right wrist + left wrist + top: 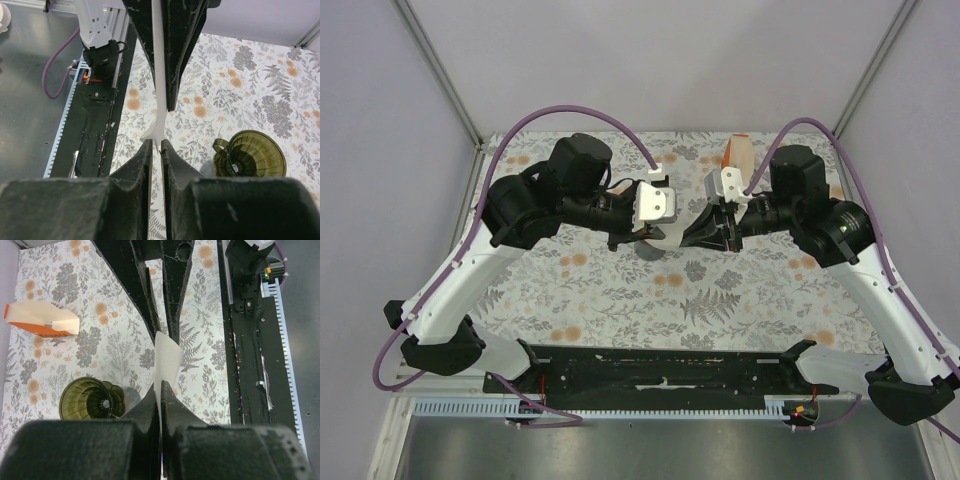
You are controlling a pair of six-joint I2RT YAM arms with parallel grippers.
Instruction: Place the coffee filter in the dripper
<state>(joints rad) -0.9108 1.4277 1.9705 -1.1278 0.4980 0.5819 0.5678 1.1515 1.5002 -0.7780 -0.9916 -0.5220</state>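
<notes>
The coffee filter (167, 360) is a flat white paper held in the air between my two grippers, which point at each other over the middle of the table. My left gripper (161, 385) is shut on one edge of it. My right gripper (156, 142) stands at the opposite edge (159, 131) with its jaws a narrow gap apart, and the paper's tip is just between the fingertips. The dark olive-green dripper (87, 401) lies on the cloth below and to the side, its ribbed inside facing the cameras; it also shows in the right wrist view (252, 155). In the top view the grippers hide it.
The white-and-orange filter pack (738, 155) stands at the back of the floral cloth and also shows in the left wrist view (45, 320). A blurred grey thing (131, 395) lies beside the dripper. The black base rail (665, 372) runs along the near edge.
</notes>
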